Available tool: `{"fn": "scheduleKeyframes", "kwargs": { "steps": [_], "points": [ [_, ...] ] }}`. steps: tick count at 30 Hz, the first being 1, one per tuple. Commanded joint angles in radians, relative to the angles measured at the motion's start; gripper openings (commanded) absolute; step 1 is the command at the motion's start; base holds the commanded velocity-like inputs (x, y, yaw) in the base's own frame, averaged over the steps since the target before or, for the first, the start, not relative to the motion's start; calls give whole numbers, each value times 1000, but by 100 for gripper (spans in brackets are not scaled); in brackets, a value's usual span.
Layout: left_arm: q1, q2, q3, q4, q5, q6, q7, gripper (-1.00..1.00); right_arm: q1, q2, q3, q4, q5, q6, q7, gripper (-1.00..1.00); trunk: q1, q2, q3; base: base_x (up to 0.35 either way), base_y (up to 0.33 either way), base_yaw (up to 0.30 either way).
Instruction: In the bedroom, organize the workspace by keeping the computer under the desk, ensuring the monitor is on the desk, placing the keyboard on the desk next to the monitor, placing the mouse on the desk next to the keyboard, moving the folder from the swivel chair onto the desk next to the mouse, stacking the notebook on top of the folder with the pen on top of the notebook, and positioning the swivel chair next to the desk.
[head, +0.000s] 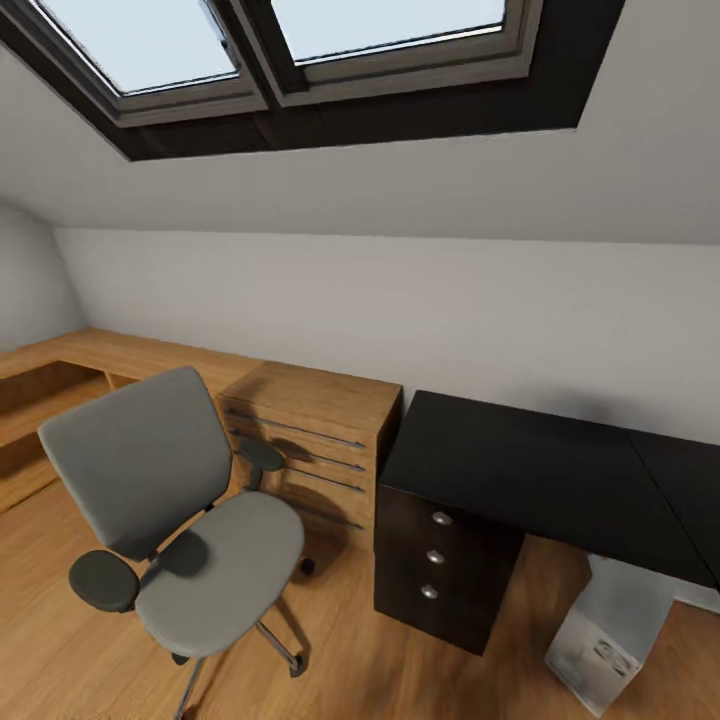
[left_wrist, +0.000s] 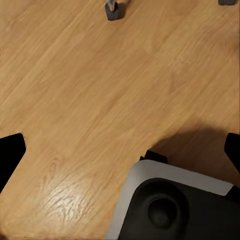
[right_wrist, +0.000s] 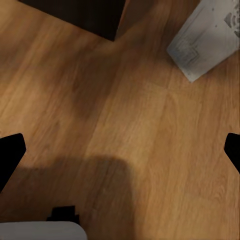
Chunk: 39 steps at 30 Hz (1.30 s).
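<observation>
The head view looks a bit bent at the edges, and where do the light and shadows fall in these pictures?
Head view: wide-angle stretch; daylight comes through the skylights, the black desk top shows almost no glare. Left wrist view: a soft glare patch on the wooden floor and a dark shadow beside the robot's base. Right wrist view: a broad soft shadow on the floor, slightly blurred computer.

Black fingers (left_wrist: 10, 152); grey-rimmed black base (left_wrist: 175, 205) with round recess.
</observation>
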Motion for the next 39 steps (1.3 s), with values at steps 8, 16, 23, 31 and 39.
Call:
{"fn": "scheduleKeyframes", "kwargs": {
  "steps": [8,16,23,31,39],
  "points": [
    [-1,2,-8,0,-2,13,0,100,0,0,8,1,-12,-2,-7,100,0,-1,3,0,0,264],
    [-1,3,-8,0,-2,15,-1,100,0,0,8,0,-15,-3,-6,100,0,-1,3,0,0,271],
    [-1,2,-9,0,-2,16,-4,100,0,0,8,0,-15,-3,-6,100,0,-1,3,0,0,278],
    [-1,3,-8,0,-3,17,-6,100,0,0,8,0,-15,-3,-6,100,-19,34,19,0,0,279],
    [-1,4,-7,0,-2,19,-5,100,0,0,8,0,-15,-3,-6,100,-50,90,44,0,0,138]
  ]
}}
